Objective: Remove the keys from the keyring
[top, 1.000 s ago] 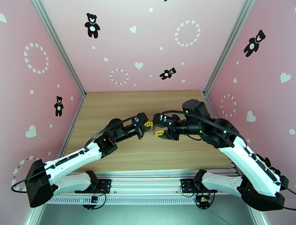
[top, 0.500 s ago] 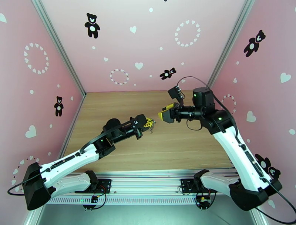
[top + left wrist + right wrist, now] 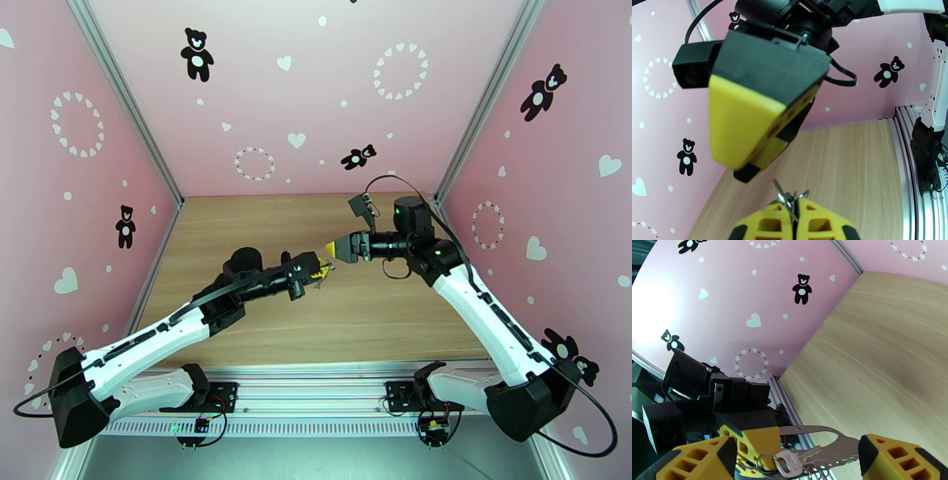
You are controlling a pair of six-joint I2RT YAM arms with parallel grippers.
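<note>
My left gripper hovers over the middle of the table, its yellow fingers shut on the keyring, a small cluster of silvery rings poking up between the fingertips. In the right wrist view a small silver key hangs from those rings beside a flat silvery metal loop. My right gripper points at the left one from the right and slightly farther back. Its fingers stand wide apart on either side of the key without touching it. From the left wrist, one right finger looms close above.
The wooden table is bordered by pink walls with bear and heart prints. An aluminium rail runs along the near edge by the arm bases.
The right gripper let go at the left gripper, pulled up and back while opening wide, and now faces the left gripper again. The left gripper stayed shut on the keyring, nearly still.
</note>
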